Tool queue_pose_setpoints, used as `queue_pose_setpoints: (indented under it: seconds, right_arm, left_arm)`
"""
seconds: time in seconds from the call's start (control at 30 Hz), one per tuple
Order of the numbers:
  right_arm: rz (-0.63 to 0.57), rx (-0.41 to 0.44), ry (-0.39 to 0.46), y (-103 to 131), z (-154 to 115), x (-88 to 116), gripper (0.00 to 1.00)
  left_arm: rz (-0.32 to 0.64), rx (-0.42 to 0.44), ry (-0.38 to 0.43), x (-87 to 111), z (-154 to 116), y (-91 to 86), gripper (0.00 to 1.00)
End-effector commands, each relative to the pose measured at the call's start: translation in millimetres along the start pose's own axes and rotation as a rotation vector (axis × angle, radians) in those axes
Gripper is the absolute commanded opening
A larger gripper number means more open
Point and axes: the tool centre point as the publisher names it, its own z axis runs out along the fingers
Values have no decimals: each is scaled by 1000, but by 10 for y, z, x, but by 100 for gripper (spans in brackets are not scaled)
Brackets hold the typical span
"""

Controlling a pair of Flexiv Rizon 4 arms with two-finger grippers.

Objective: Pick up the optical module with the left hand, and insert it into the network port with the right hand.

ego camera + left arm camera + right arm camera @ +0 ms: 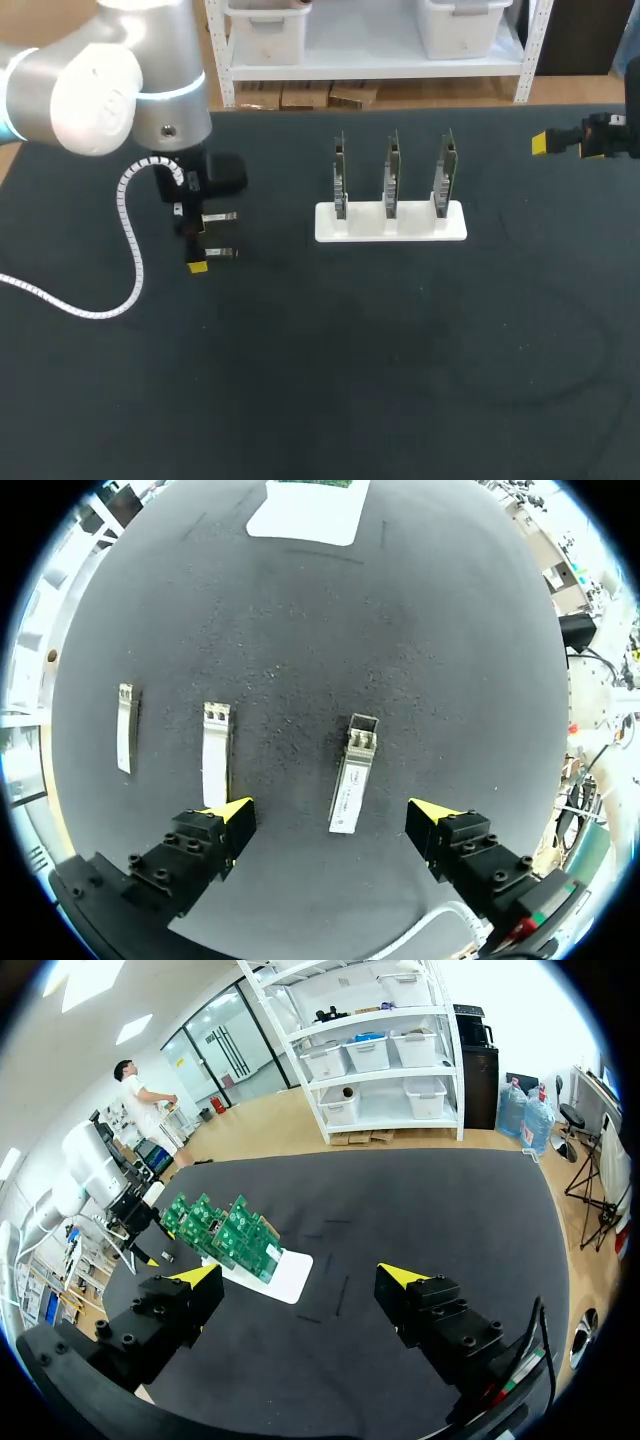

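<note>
1. Dark matte surface (400, 380), seen from above. Near its far middle stands a white holder (391, 222) with three green circuit boards (392, 175) upright in a row.
2. The network port is too small to make out on the boards in any view.
3. Left arm (100, 80) comes in at the far-left corner. Its bulk hides most of the left tool (332, 815) from above, where only one yellow tip shows.
4. Left wrist view: the fingers stand wide open, gripping nothing. An optical module (353, 772) lies flat on the surface between them, touching neither finger.
5. A second module (215, 752) lies just ahead of one fingertip. A third module (125, 727) lies further out on that same side, apart from the tool. All three lie roughly parallel.
6. The head view shows only two of the modules beside the tool, and I cannot tell which two. The tool is just above the surface.
7. A white coiled cable (125, 250) loops from the left arm down onto the surface.
8. Right tool (298, 1276) sits at the far-right edge of the head view, cut off by the frame. It is well apart from the holder. Its own wrist view shows the fingers spread open and empty, with the holder and boards ahead.
</note>
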Motion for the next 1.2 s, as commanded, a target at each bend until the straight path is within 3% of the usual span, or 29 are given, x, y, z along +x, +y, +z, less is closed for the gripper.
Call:
queue_pose_setpoints:
  seconds: [0.03,0.4,0.5,0.83,1.2]
  right_arm:
    - [1,4,0,9,-9,3,100]
    - [1,4,0,9,-9,3,100]
    - [1,4,0,9,-9,3,100]
    - [1,4,0,9,-9,3,100]
    - [1,4,0,9,-9,3,100]
  left_arm:
    - [3,-4,0,-29,12,-4,100]
    - [-3,14,-8,-1,97,-4,100]
    - [-2,5,-9,4,98,-3,0]
    - [-2,6,18,7,128,-38,0]
    - [0,-4,-53,1,128,-139,0]
